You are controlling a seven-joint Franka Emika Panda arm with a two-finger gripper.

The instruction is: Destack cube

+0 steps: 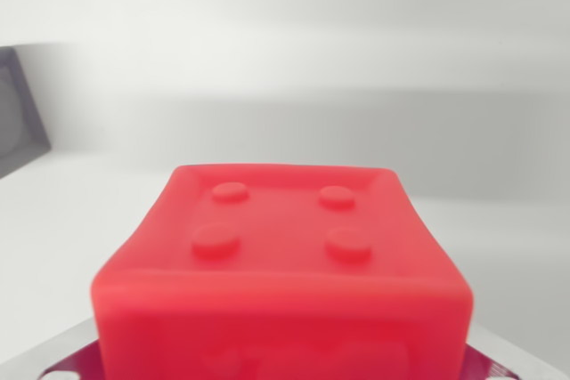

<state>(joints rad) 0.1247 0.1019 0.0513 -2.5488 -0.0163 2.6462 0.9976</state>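
Note:
A red cube (280, 264) fills the lower middle of the wrist view, very close to the camera. Its upper face carries a raised rim and several round studs. Embossed shapes show faintly on its near side face. It hides whatever lies under it, so I cannot tell whether it rests on another cube. Grey and dark red parts (62, 362) show at the bottom corners beside the cube. These are the gripper fingers.
A white surface (71, 211) stretches behind the cube up to a pale wall (294, 42). A dark grey panel (18, 113) stands at the wrist view's left edge.

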